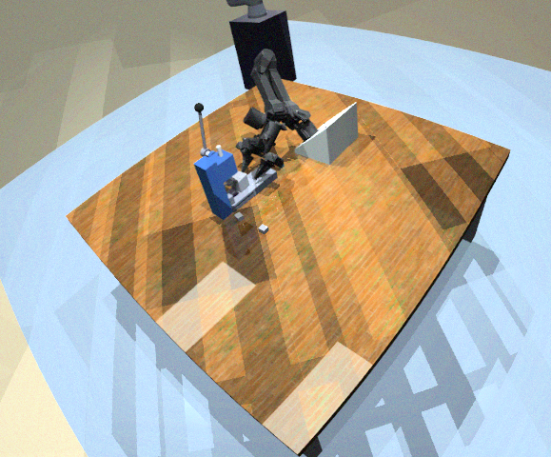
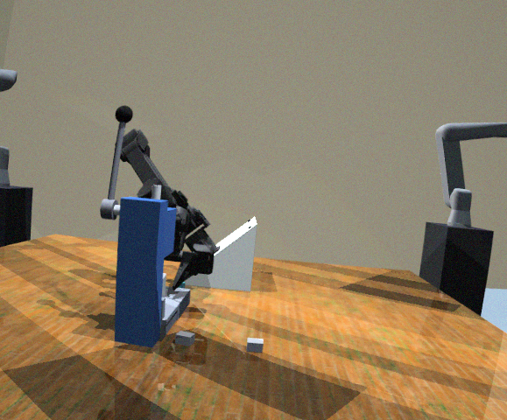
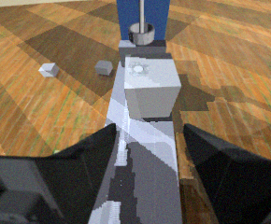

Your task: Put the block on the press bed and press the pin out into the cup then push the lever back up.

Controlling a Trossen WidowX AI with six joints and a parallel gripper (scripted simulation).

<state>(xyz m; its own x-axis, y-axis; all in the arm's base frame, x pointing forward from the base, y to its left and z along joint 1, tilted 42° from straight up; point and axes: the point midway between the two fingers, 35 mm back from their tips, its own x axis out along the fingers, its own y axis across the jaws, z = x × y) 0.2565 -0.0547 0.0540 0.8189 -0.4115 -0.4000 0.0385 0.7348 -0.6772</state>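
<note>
The blue press (image 1: 214, 187) (image 2: 137, 271) (image 3: 126, 19) stands with its lever (image 1: 202, 129) (image 2: 116, 163) up, black knob on top. The pale grey block (image 1: 240, 181) (image 3: 151, 91) sits upright on the press bed (image 1: 266, 182) (image 2: 181, 302) (image 3: 159, 191). The pin (image 3: 138, 69) shows as a light round spot in the block's top. The punch rod (image 3: 141, 11), with a grey ring round its lower end, shows beyond the block. The exact alignment cannot be told. My gripper (image 1: 249, 172) (image 3: 149, 128) is open and empty, low over the bed on the near side of the block. No cup can be made out.
Two small grey cubes, one (image 1: 238, 216) (image 2: 184, 338) (image 3: 104, 67) near the press and another (image 1: 264, 228) (image 2: 255, 345) (image 3: 49, 70) farther out, lie on the table. A white wedge (image 1: 339, 137) (image 2: 235, 266) stands by the arm. A small teal thing (image 2: 181, 284) shows behind the bed.
</note>
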